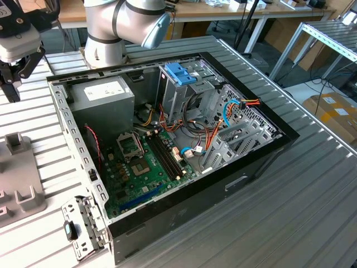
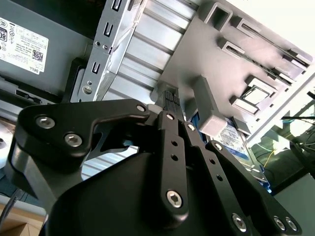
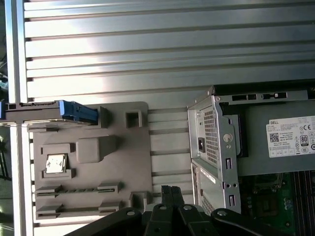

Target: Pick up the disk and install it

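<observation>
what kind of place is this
Likely a robotics lab or workshop: a robot arm is mounted beside an open computer case lying on a ribbed metal table, with workbenches and cardboard boxes in the background.

The arm (image 1: pixel 128 25) rises at the exterior view's top centre. Its gripper (image 1: pixel 12 85) hangs at the upper left, pointing down, fingers (image 2: pixel 170 128) pressed together, empty.
</observation>
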### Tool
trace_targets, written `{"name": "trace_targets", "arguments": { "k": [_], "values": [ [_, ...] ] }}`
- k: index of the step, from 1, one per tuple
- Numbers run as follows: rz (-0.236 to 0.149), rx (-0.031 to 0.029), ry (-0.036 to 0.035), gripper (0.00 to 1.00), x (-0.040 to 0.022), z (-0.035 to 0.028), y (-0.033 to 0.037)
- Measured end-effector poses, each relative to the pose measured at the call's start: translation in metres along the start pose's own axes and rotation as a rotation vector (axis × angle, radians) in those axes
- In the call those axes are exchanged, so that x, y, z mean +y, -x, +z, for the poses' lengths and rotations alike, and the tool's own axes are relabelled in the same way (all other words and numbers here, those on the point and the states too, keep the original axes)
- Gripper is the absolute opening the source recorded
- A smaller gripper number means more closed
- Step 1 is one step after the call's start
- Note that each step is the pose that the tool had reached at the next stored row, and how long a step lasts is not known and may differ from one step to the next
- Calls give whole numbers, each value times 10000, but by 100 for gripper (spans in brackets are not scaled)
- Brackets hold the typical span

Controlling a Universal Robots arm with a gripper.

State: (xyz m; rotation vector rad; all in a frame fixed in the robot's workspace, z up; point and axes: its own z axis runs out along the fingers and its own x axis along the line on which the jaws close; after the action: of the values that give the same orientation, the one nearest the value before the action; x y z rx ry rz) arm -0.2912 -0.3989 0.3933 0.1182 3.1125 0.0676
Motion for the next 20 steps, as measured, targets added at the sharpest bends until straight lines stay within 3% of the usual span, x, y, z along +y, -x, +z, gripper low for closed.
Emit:
{"name": "trace_targets", "arguments": {
  "k": [20],
  "values": [
    [-1, 0, 0, 11, -7, -3, -95]
  ]
}}
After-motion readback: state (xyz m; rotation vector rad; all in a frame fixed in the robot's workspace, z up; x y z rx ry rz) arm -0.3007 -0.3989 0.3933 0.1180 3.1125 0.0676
